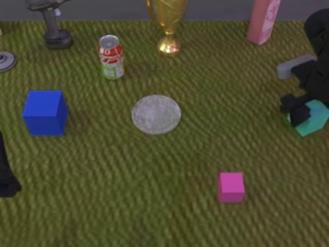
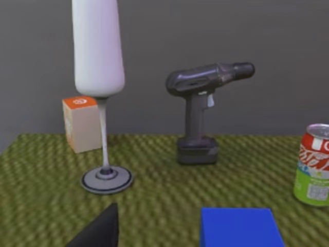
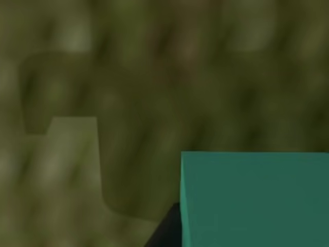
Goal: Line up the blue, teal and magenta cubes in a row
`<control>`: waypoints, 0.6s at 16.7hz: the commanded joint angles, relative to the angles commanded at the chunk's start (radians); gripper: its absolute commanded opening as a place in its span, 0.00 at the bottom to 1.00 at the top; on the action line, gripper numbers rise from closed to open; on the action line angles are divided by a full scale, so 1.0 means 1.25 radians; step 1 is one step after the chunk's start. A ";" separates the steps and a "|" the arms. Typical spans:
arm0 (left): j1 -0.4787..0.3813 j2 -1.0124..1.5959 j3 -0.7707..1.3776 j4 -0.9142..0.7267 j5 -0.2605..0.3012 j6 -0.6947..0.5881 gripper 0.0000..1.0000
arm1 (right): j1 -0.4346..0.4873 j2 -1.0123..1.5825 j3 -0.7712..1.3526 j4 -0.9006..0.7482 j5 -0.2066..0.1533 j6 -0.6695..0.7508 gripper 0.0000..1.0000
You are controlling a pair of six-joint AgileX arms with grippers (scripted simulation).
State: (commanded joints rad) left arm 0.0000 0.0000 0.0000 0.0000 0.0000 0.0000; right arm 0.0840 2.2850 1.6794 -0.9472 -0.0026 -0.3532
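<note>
Three cubes sit far apart; your right gripper (image 1: 299,109) is on the plain teal cube (image 1: 314,119), grip unclear, so hold it firmly first.

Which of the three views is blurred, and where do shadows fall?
Right wrist view: the green mat behind the teal cube is blurred, with a soft dark shadow on it. Top view: a faint shadow lies on the mat to the right of the blue cube. Left wrist view: the drill and wine glass look sharp, with little visible shadow.
</note>
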 joint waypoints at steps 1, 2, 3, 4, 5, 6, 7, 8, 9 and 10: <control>0.000 0.000 0.000 0.000 0.000 0.000 1.00 | 0.001 -0.002 0.009 -0.011 0.000 -0.001 0.00; 0.000 0.000 0.000 0.000 0.000 0.000 1.00 | 0.002 -0.007 0.023 -0.030 0.000 -0.002 0.00; 0.000 0.000 0.000 0.000 0.000 0.000 1.00 | 0.004 -0.013 0.040 -0.055 0.000 -0.003 0.00; 0.000 0.000 0.000 0.000 0.000 0.000 1.00 | 0.005 -0.021 0.058 -0.084 0.000 -0.003 0.00; 0.000 0.000 0.000 0.000 0.000 0.000 1.00 | 0.006 -0.030 0.078 -0.115 0.000 -0.003 0.00; 0.000 0.000 0.000 0.000 0.000 0.000 1.00 | 0.006 -0.038 0.096 -0.143 0.000 -0.002 0.00; 0.000 0.000 0.000 0.000 0.000 0.000 1.00 | 0.006 -0.047 0.112 -0.166 -0.001 -0.002 0.00; 0.000 0.000 0.000 0.000 0.000 0.000 1.00 | 0.006 -0.054 0.124 -0.180 -0.001 -0.002 0.00; 0.000 0.000 0.000 0.000 0.000 0.000 1.00 | 0.007 -0.057 0.129 -0.187 -0.001 -0.001 0.00; 0.000 0.000 0.000 0.000 0.000 0.000 1.00 | 0.007 -0.057 0.129 -0.187 -0.001 -0.001 0.00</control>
State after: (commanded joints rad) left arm 0.0000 0.0000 0.0000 0.0000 0.0000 0.0000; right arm 0.0923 2.2132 1.8410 -1.1809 -0.0034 -0.3549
